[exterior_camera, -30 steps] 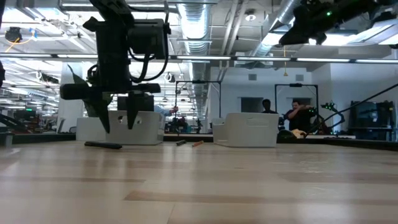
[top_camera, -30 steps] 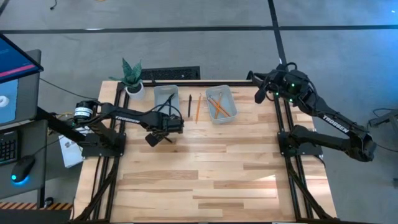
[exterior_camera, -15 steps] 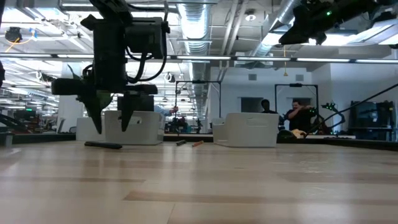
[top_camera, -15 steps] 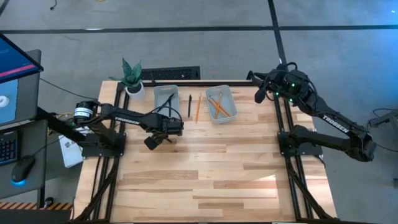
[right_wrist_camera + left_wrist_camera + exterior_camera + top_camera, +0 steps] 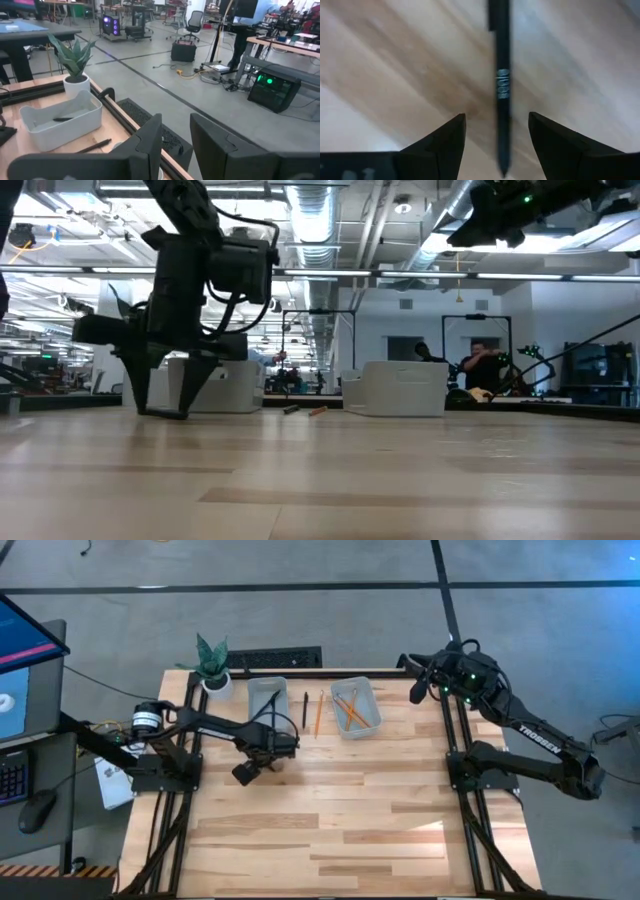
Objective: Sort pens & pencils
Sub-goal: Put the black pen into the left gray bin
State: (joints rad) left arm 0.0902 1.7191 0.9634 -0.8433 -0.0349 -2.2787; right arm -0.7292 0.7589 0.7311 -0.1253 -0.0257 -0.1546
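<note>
A black pen [image 5: 502, 85] lies flat on the wooden table [image 5: 350, 820]. My left gripper [image 5: 497, 142] points down over it, open, with one finger on each side of the pen and its tips near the tabletop [image 5: 165, 405]. Another black pen [image 5: 305, 710] and an orange pencil [image 5: 318, 715] lie between two white bins. The left bin [image 5: 60, 120] holds a black pen and the right bin [image 5: 355, 705] holds several orange pencils. My right gripper [image 5: 175, 145] waits raised over the table's far right corner, open, with nothing between its fingers.
A potted plant [image 5: 212, 665] stands at the far left corner beside the left bin. The near half of the table is bare wood. People and desks show in the room beyond the table's far edge.
My left gripper has come down toward the table and tipped until it points straight down. Its open fingers now stand on either side of the black pen. The pen has stayed where it was.
</note>
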